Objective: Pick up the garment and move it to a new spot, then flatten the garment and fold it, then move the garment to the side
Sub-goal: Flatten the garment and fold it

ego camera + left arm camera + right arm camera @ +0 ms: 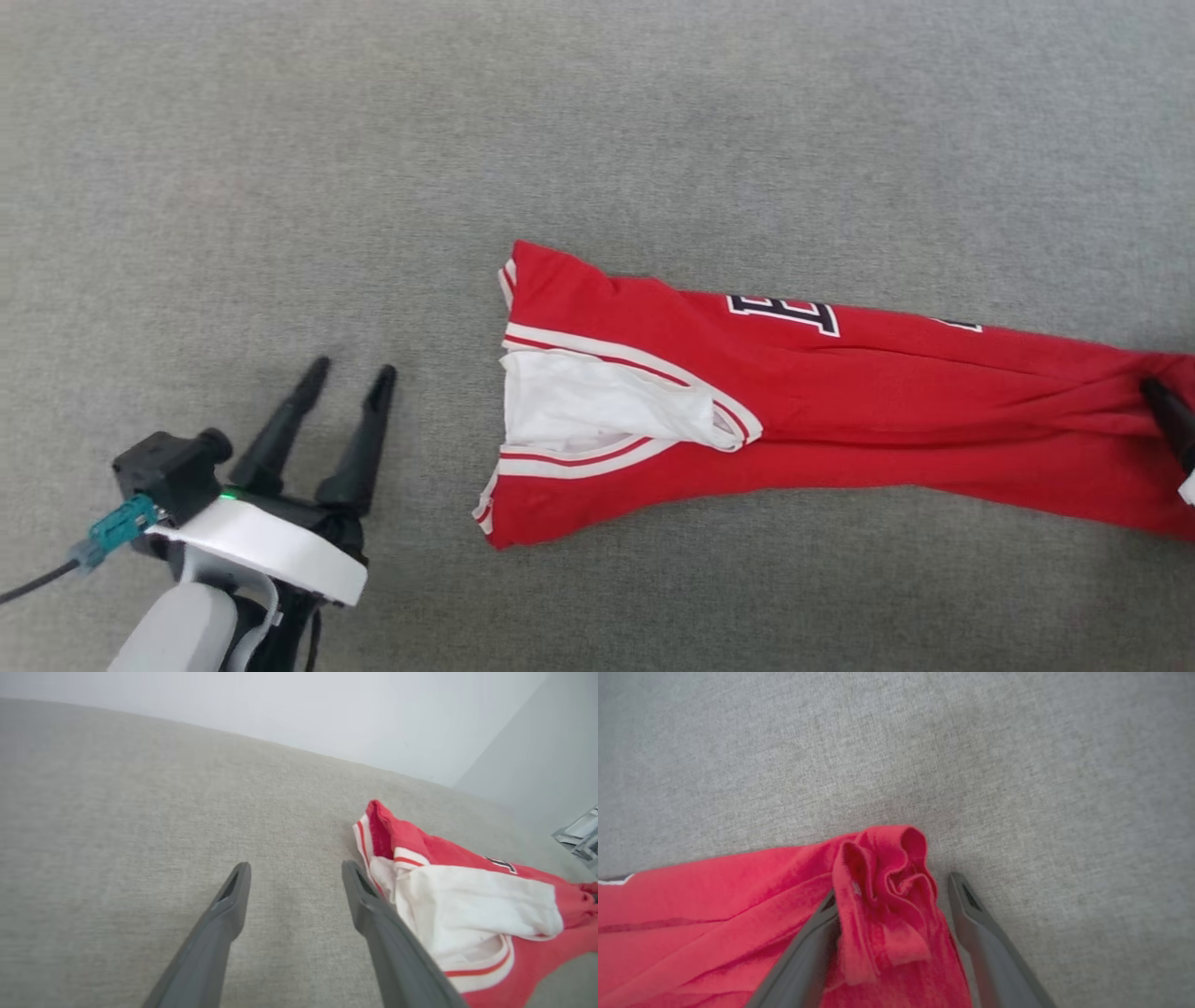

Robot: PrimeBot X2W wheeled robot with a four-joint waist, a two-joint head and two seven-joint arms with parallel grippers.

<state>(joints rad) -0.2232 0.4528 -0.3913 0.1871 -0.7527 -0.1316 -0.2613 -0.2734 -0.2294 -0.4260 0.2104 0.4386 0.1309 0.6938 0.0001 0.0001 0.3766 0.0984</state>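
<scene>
garment [840, 411] lying stretched out on grey surface [280, 187] | left gripper [355, 366] hovering near its white-sleeve end, jaws gaping wide, empty | right gripper [893, 886] jaws standing apart around bunched red hem, not clamping

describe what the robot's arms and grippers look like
The left gripper has two long, dark, tapering fingers, a white curved wrist cover and a pale grey forearm. A black camera block, a green light and a teal plug with a dark cable sit at its wrist. The right gripper has matching dark grey fingers, hollowed near the tips.
</scene>
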